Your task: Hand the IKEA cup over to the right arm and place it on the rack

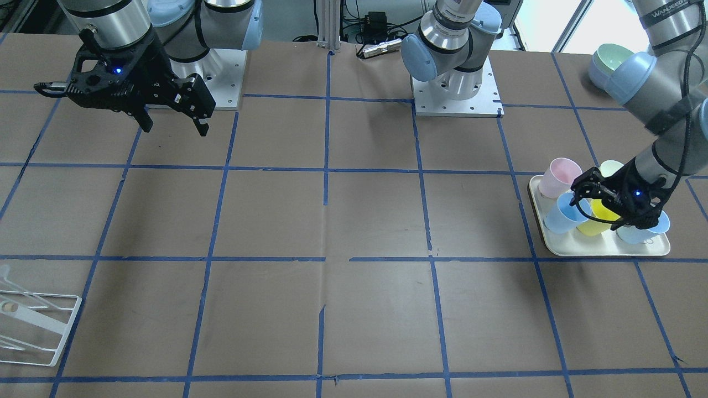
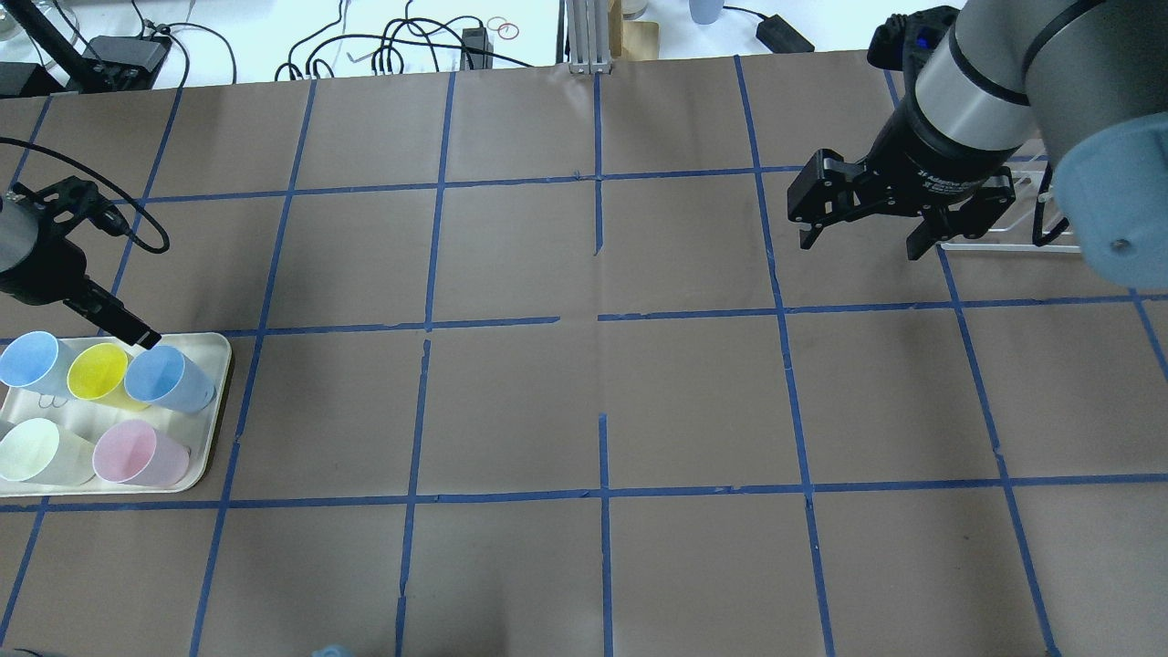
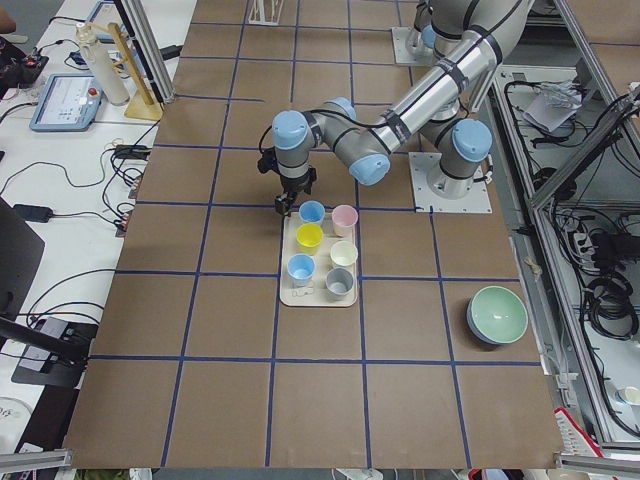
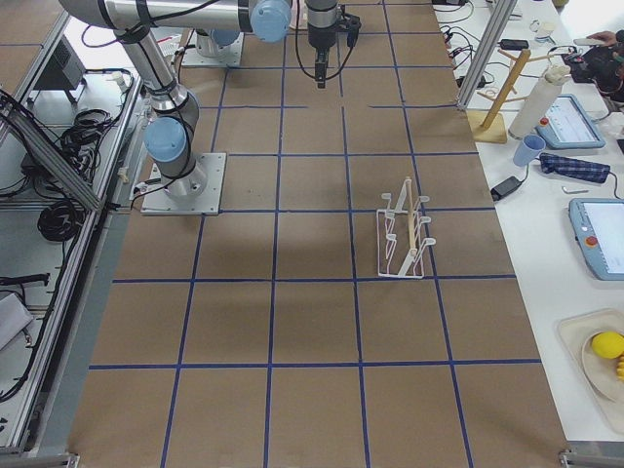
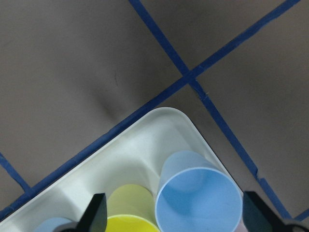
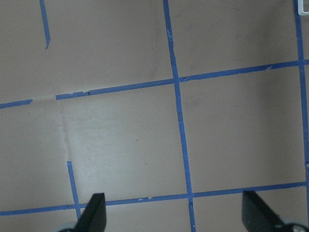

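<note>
IKEA cup (image 5: 200, 197) — pale blue, tapered, sky-blue inside

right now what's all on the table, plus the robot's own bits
table: 1, brown, blue tape grid
tray: 1, cream, table's end on robot's left
corner blue cup: 1, pale blue, tray corner toward table's middle
second blue cup: 1, pale blue, same row's other end
yellow cup: 1, between those two
pink cup: 1, beside corner blue cup
cream cup: 1, pale greenish, beside yellow
grey cup: 1, beside second blue cup
rack: 1, white wire, robot's right side
bowls: 2, pale green one inside blue one, left end
left gripper: 1, black, open, over corner blue cup
right gripper: 1, black, open, empty, over bare table
</note>
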You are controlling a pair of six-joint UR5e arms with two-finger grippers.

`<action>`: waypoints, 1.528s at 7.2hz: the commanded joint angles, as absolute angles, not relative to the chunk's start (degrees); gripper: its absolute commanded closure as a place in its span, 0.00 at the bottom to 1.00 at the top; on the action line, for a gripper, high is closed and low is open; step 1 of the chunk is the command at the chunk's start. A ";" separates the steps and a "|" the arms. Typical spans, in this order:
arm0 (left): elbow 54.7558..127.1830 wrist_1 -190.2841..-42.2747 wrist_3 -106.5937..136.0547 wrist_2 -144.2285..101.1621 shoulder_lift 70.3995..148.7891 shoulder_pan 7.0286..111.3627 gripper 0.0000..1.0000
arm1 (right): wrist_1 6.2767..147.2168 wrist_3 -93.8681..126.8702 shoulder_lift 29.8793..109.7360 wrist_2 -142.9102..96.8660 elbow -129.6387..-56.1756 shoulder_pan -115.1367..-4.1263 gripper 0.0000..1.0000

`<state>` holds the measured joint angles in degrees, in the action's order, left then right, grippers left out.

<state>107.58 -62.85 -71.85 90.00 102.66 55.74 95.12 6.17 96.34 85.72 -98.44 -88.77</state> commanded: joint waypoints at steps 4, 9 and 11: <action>107.32 -60.56 -75.50 91.57 107.22 55.37 0.00 | 95.18 6.07 96.33 85.78 -98.44 -88.77 0.00; 107.67 -60.38 -76.38 92.81 108.63 52.47 0.04 | 95.27 6.06 96.24 85.69 -98.53 -88.51 0.00; 107.49 -60.21 -75.77 92.03 109.33 53.52 0.04 | 95.27 6.07 96.24 85.69 -98.53 -88.51 0.00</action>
